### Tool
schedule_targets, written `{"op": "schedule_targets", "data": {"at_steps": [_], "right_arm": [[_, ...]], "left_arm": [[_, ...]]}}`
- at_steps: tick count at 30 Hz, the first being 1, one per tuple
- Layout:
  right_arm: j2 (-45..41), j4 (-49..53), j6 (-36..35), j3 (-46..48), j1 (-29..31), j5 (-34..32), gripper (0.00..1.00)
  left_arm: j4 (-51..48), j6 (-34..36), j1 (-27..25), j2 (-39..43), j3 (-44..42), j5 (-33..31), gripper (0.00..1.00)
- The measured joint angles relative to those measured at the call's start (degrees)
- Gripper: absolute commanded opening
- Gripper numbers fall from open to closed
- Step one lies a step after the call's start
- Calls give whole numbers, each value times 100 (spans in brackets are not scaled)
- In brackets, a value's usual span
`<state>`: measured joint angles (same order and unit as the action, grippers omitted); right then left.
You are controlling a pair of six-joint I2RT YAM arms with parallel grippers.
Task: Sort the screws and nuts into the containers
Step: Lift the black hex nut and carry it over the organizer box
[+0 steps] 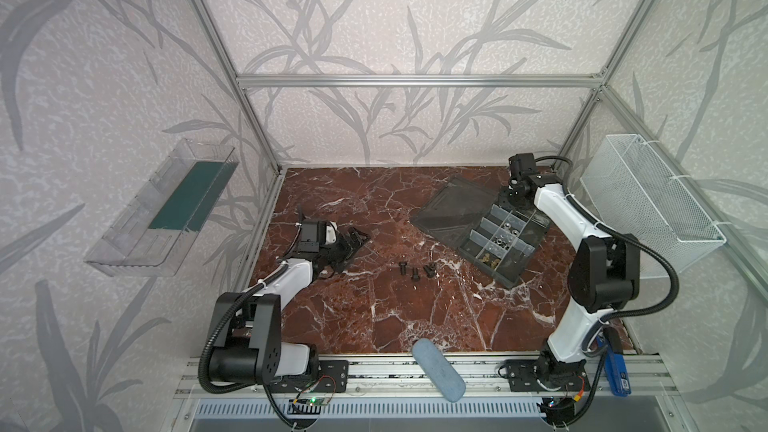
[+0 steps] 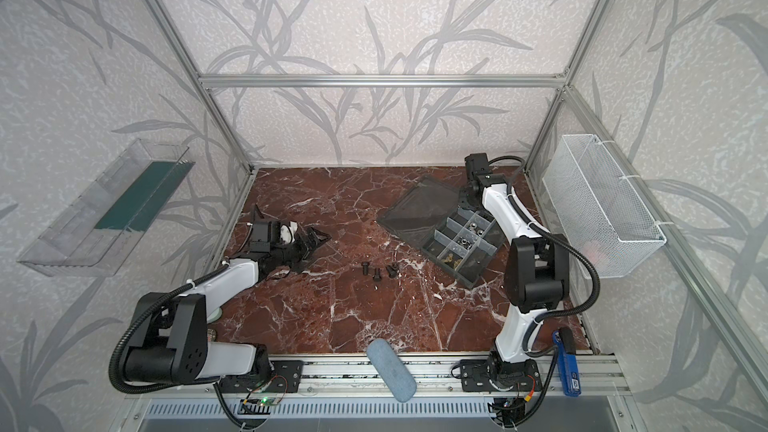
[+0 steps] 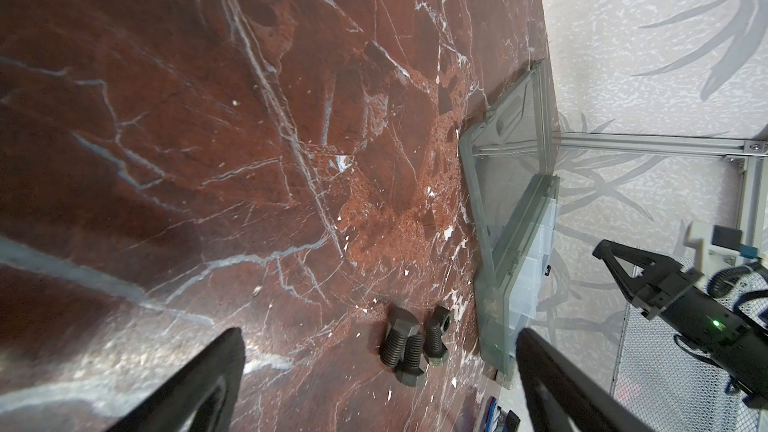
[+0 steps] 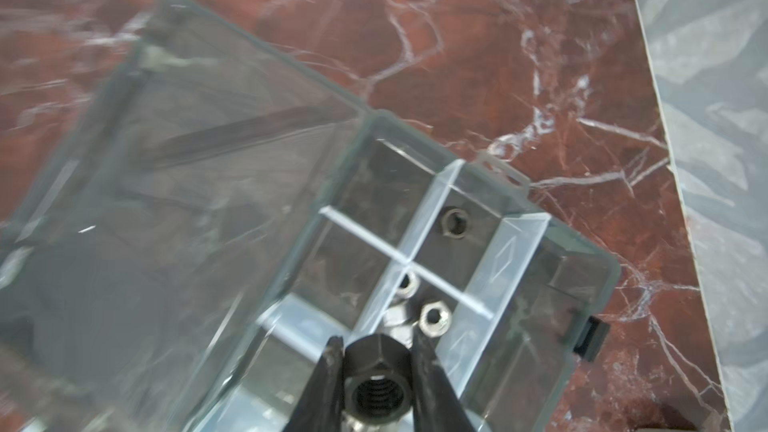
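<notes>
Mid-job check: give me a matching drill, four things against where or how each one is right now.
1. black nut
2. black bolts
3. silver nuts
4. left gripper

A. loose on the table
B. open, empty
C. in a compartment of the box
D. clamped in the right gripper

Pairs: 1-D, 2-A, 3-C, 4-B

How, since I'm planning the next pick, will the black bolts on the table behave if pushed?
The black bolts lie on their sides on the smooth marble table, so a push probably rolls them. They look solid metal: likely rigid and heavy for size. Two seem touching, so nudging one may shift both.
</notes>
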<state>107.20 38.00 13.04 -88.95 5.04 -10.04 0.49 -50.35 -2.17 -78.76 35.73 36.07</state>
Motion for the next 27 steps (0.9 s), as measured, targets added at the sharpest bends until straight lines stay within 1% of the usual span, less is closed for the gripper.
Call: {"op": "schedule_targets", "data": {"at_steps": [4, 7, 26, 27], "right_arm": [[479, -35, 42, -92, -249, -28, 0], [651, -72, 61, -94, -345, -66, 0], [918, -350, 59, -170, -688, -151, 0], [927, -348, 59, -170, -688, -151, 2]], "left_arm": [[-2, -4, 0, 7, 0, 0, 99], [-2, -7, 0, 9, 0, 0, 99], [-2, -24, 0, 13, 0, 0, 99], [-2, -24, 0, 13, 0, 0, 99]]}}
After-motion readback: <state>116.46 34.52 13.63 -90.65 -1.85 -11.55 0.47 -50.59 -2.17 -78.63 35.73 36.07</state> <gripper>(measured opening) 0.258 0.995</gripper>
